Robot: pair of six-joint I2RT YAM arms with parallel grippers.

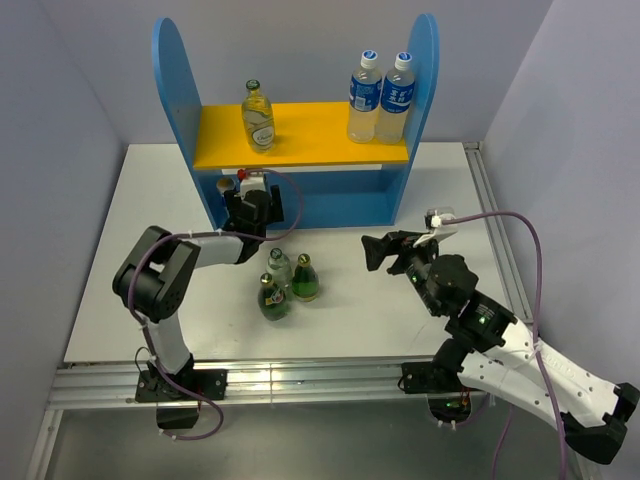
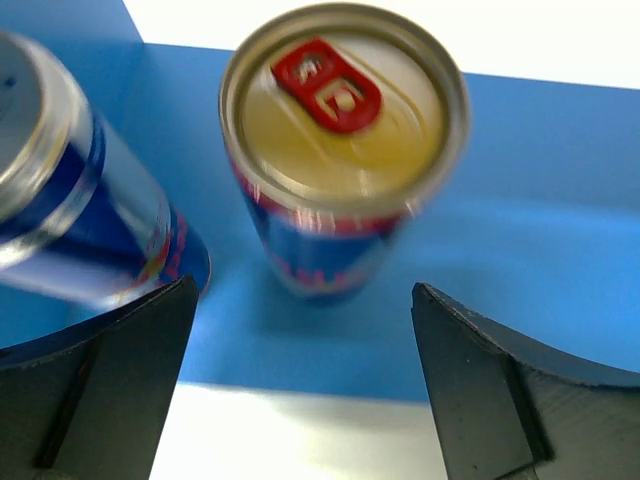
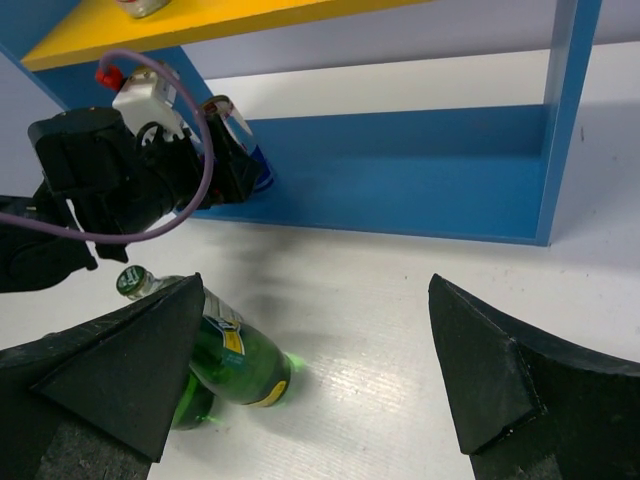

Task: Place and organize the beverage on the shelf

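Blue shelf [image 2: 560, 230] holds two cans [image 2: 345, 150] before parted left gripper [image 2: 305, 290].

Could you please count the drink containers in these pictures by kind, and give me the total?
Clear glass bottles: 2
Dark green glass bottles: 2
Blue-and-silver cans: 2
Clear plastic bottles with blue labels: 2
Total: 8

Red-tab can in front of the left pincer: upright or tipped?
Upright. The can stands on its base on the shelf's blue lower board, lid up; left pincer open, clear of it.
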